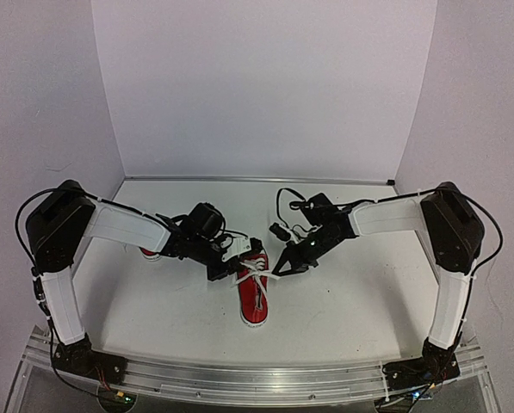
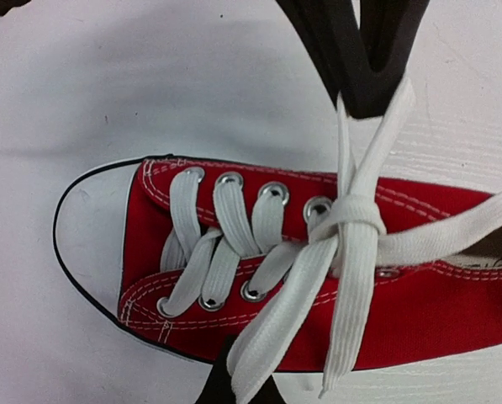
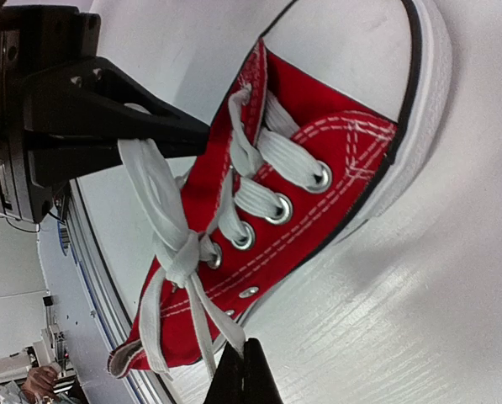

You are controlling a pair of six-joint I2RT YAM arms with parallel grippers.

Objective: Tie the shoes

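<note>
At centre, one lace end (image 2: 375, 126) is clamped shut in the left gripper (image 1: 238, 261), another in the right gripper (image 1: 282, 264). They are held apart so the knot (image 2: 351, 215) on the shoe (image 1: 255, 308) is tightened.

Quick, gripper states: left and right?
Left gripper: closed, pinching the white lace of the red shoe.
Right gripper: closed on the same lace, on the other side of the shoe.
</note>
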